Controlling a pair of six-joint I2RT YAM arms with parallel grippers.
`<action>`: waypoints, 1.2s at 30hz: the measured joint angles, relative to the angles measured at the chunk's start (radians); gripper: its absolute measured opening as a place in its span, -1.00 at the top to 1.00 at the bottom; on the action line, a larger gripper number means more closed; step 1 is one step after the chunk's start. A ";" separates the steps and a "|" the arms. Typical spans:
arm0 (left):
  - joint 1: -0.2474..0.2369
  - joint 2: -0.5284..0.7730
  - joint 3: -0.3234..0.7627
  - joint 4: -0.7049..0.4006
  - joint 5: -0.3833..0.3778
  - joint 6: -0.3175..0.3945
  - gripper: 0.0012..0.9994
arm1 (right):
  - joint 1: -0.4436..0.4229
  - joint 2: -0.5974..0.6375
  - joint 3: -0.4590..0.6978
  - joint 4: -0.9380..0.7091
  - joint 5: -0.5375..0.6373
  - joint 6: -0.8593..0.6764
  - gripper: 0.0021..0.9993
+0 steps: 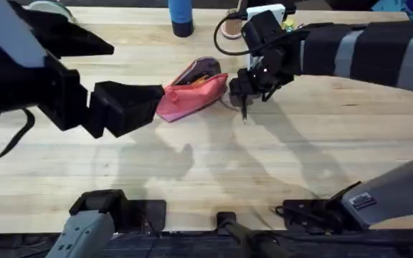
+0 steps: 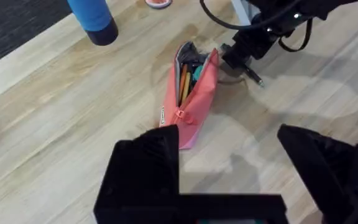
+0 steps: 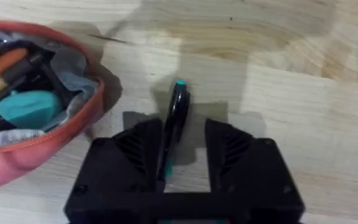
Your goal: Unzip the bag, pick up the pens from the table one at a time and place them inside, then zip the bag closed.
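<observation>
The pink-red bag [image 1: 192,93] lies unzipped on the table [image 1: 214,172], left of centre. Orange, dark and teal items show in its open mouth [image 2: 188,68]. My left gripper [image 1: 149,106] hovers at the bag's left end, fingers [image 2: 145,168] spread wide with nothing between them. My right gripper [image 1: 246,87] hangs just right of the bag's open end, closing on a slim black pen [image 3: 174,118] with a teal tip. The pen [image 1: 244,111] sticks out past the fingertips, over bare wood beside the bag [image 3: 36,106].
A blue bottle [image 1: 181,18] stands at the back of the table behind the bag. A round object [image 1: 231,27] and a cable sit by the right arm at the back. The wood in front of the bag is bare.
</observation>
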 joint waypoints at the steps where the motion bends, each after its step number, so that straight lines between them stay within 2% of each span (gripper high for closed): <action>1: 0.000 0.000 0.000 0.000 0.000 0.000 -0.99 | 0.000 0.000 0.000 -0.001 0.000 0.001 0.18; 4: 0.000 0.000 0.000 0.000 0.000 0.000 -0.99 | 0.000 0.000 0.000 -0.002 0.004 0.000 0.40; 8: 0.000 0.000 0.000 0.000 0.000 0.000 -0.99 | 0.000 0.000 0.000 -0.002 0.008 0.000 0.59; 11: 0.000 0.000 0.000 0.000 0.000 0.000 -0.99 | -0.001 0.000 0.002 -0.004 0.020 0.000 0.89; 12: 0.000 0.000 0.000 0.000 0.000 0.000 -0.99 | -0.002 0.000 0.003 -0.004 0.020 0.000 0.92; 26: 0.000 0.000 0.000 0.000 0.000 0.000 -0.99 | -0.003 -0.005 0.056 -0.023 0.008 -0.053 0.93; 36: 0.000 0.000 0.000 0.000 0.000 0.000 -0.99 | -0.003 -0.101 0.144 -0.017 0.069 -0.079 0.94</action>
